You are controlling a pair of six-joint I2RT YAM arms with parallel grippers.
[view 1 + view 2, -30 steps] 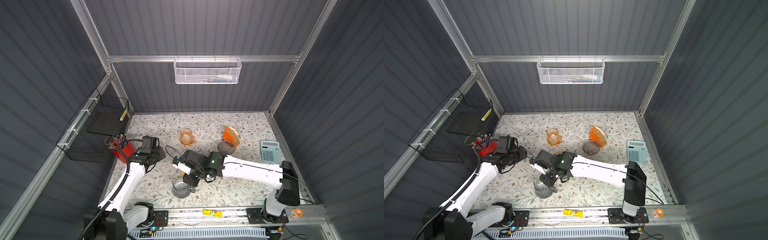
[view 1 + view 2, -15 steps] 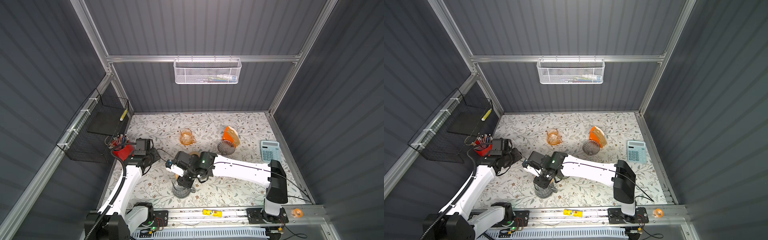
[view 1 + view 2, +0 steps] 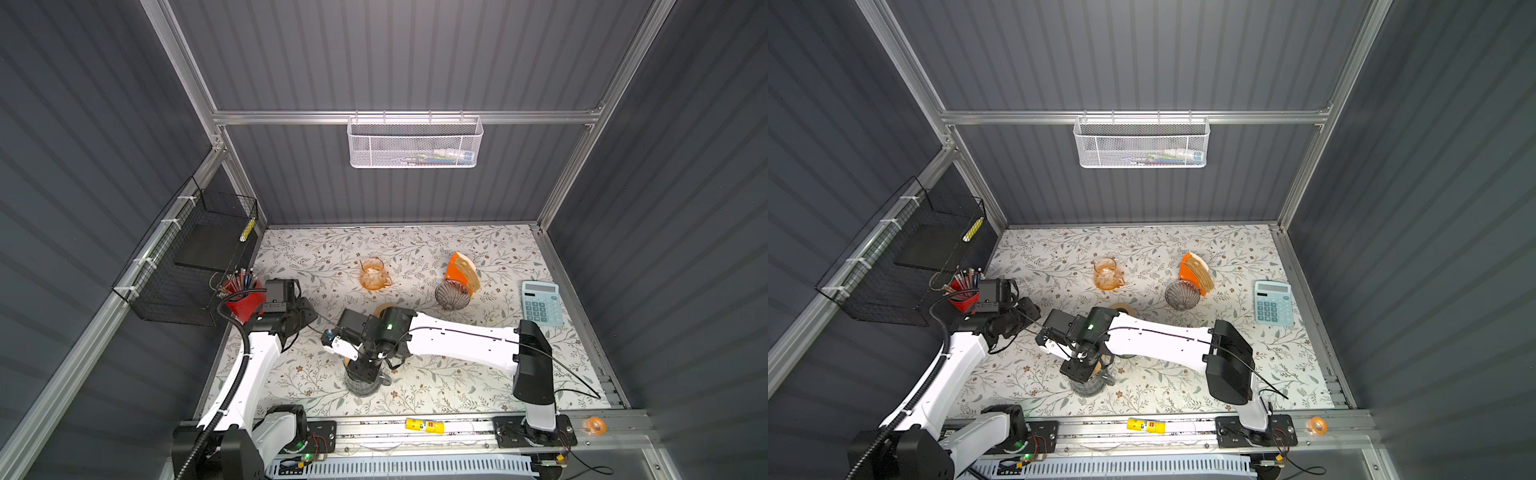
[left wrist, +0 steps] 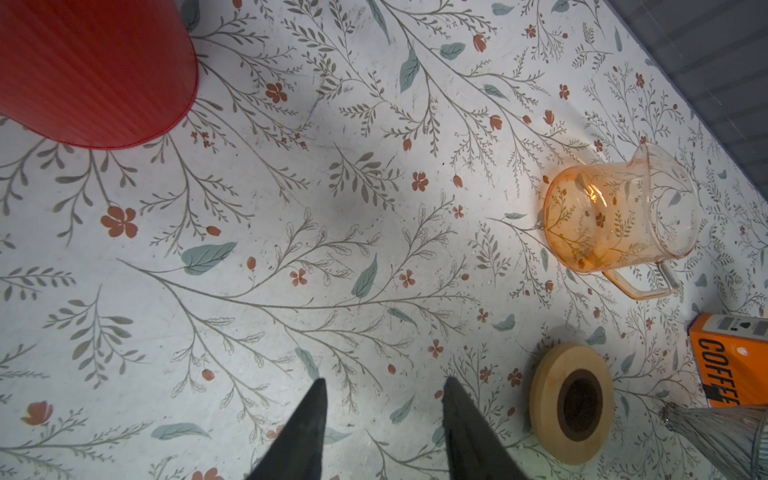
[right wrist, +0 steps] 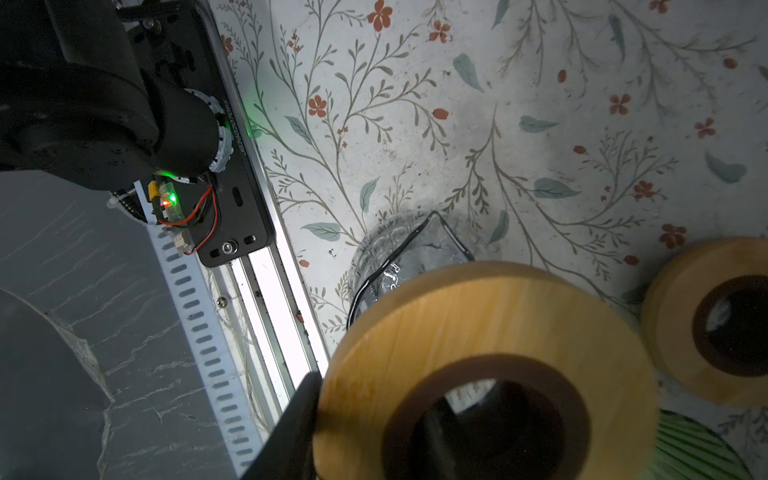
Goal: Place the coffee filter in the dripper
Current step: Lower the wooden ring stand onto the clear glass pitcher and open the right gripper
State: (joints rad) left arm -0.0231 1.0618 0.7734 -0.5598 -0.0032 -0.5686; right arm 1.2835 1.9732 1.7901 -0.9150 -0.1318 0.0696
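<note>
Floral surface (image 4: 291,208) bears an orange box (image 4: 731,365) reading "COFFE"; left end effector (image 4: 385,380) gapes empty, right end effector (image 5: 370,403) grips a wooden ring (image 5: 478,316).

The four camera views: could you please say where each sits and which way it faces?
Top views: stereo head high above the front rail, looking down on the floral table; left arm and right arm show.
Left wrist: on the left arm, facing a transparent orange glass pitcher; the open left hand shows.
Right wrist: on the right arm, facing down; the right hand grips a light wooden ring.
Shared: both top views show the pitcher.
</note>
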